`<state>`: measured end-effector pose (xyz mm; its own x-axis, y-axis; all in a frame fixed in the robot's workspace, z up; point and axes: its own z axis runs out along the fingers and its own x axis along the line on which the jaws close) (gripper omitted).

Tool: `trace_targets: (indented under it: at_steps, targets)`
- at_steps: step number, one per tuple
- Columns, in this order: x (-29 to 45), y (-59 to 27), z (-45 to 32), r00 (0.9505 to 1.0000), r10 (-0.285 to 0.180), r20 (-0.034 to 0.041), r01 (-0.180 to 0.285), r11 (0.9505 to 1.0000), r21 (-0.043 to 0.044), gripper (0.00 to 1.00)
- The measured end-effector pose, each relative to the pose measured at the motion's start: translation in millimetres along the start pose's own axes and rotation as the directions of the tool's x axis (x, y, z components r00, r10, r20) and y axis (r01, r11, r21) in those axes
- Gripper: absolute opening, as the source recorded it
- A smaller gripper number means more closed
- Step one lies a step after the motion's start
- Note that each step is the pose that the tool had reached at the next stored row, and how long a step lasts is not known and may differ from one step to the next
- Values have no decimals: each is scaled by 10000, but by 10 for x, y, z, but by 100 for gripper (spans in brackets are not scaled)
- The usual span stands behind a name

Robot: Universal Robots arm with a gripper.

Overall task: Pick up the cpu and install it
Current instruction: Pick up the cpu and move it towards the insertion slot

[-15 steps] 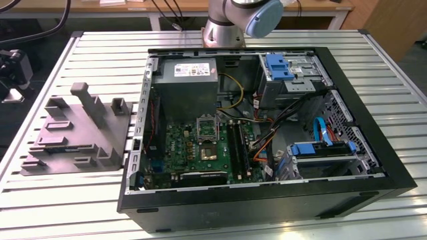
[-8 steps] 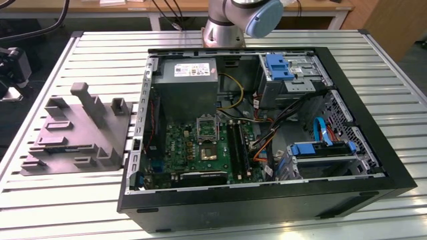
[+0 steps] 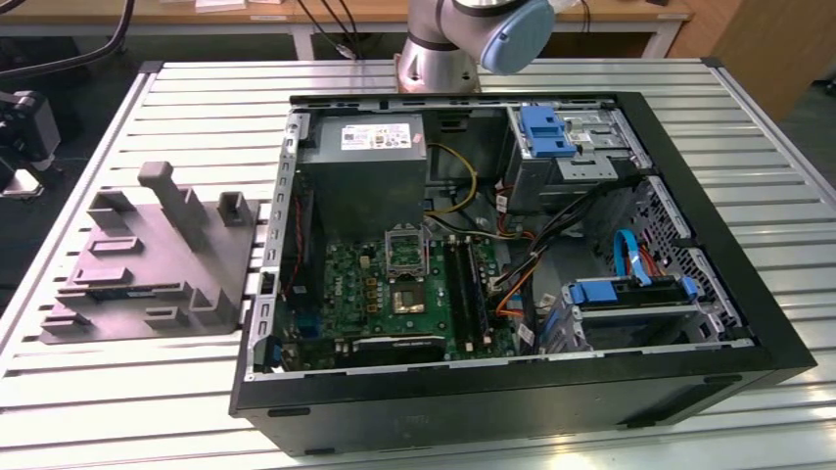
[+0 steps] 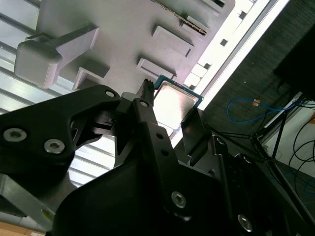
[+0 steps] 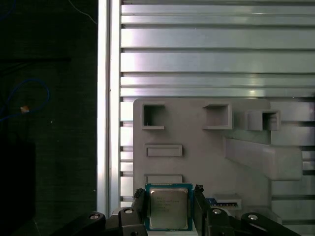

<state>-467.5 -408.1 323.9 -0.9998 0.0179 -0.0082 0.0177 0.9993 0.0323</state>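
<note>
Black and cut off by the frame, a boxy unit (image 3: pixel 23 137) sits past the grey moulded tray (image 3: pixel 131 284) at the exterior view's left edge; I can't make out what it is. To the exterior view's right of the tray stands the open computer case (image 3: pixel 523 411), its motherboard (image 3: pixel 392 294) exposed. The arm (image 3: pixel 477 34) rises behind the case and runs out of shot. Both wrist views look down on the tray. In the first wrist view the gripper (image 5: pixel 169 197) is clamped on the cpu (image 5: pixel 169 211), a black finger (image 5: pixel 140 204) tight against each of two opposite edges, metal lid up. The cpu is over the tray's side nearest the edge of the slatted table (image 5: pixel 197 59). It hangs clear of the tray. The second wrist view catches it at a slant, green rim showing, one corner behind a finger.
</note>
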Motion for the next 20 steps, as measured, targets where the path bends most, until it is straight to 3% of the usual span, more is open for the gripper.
trace_targets:
  at_steps: [20]
  targets:
    - [0, 1, -30, 10000, 0, 0, 0, 10000, 0, 47]
